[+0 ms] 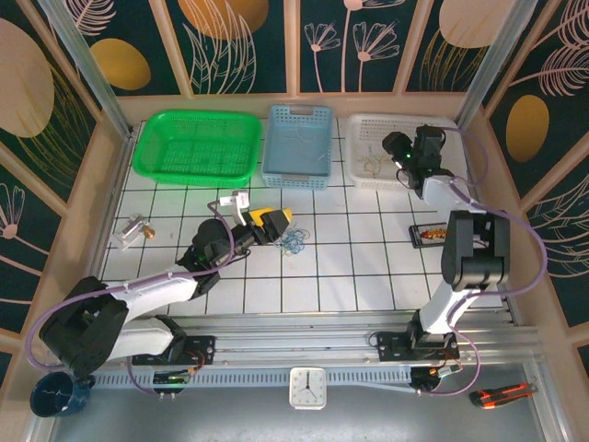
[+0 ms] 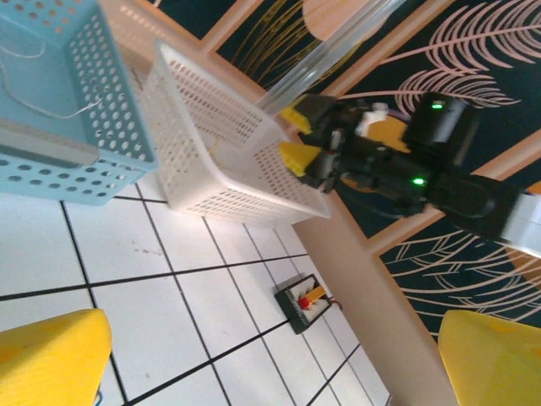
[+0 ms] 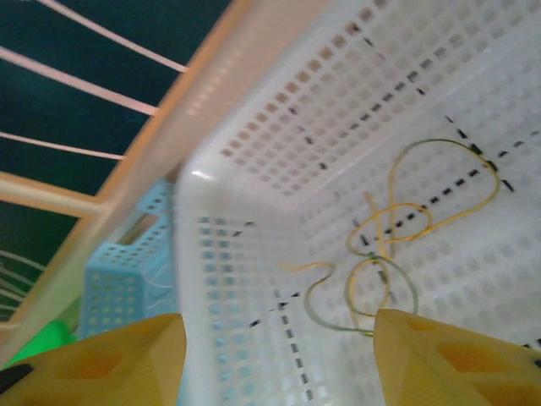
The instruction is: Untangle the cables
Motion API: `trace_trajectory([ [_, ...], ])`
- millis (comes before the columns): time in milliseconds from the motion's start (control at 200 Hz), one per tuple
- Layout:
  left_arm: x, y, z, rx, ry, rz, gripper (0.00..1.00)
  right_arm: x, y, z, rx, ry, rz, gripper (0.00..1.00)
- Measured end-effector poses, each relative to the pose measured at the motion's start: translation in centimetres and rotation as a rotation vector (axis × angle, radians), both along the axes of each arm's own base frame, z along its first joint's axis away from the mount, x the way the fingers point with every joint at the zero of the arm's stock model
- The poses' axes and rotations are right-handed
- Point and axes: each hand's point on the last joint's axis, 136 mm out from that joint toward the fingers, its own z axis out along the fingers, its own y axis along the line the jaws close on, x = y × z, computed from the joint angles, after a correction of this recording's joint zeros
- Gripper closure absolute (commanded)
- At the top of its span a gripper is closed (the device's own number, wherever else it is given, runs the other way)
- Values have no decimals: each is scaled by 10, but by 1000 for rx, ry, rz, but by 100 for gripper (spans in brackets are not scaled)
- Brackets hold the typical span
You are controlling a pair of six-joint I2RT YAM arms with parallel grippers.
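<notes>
Yellowish-tan cable (image 3: 397, 245) in loose loops on the floor of the white basket (image 3: 254, 169), right gripper (image 3: 279, 355) above it, jaws apart, nothing between them. Blue cable (image 1: 293, 243) coiled on the tiled table (image 1: 368, 267), just beside the left gripper (image 1: 281, 221), jaws wide apart and empty. Thin white cable (image 2: 51, 112) inside the blue basket (image 2: 110, 144), between the green basket (image 1: 195, 145) and the white one.

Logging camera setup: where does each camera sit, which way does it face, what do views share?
Top external: above and behind, looking down on the table; left arm, right arm show.
Left wrist: faces across at the right gripper over the white basket; own yellow fingertips below.
Right wrist: looks down into that basket at a yellowish cable; own fingertips below.
Shared: the white basket.
</notes>
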Motion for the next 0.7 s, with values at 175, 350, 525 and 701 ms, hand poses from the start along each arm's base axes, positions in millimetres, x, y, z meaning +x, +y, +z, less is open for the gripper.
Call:
trace_trajectory([
  [175, 7, 4, -12, 69, 50, 35, 1, -34, 50, 50, 12, -127, 108, 40],
  [350, 24, 25, -17, 123, 86, 109, 1, -79, 108, 61, 25, -168, 248, 40],
  [525, 35, 52, -29, 166, 145, 181, 1, -120, 150, 40, 2, -139, 352, 40],
  [701, 34, 53, -36, 267, 159, 162, 16, -155, 179, -1, -47, -65, 427, 40],
])
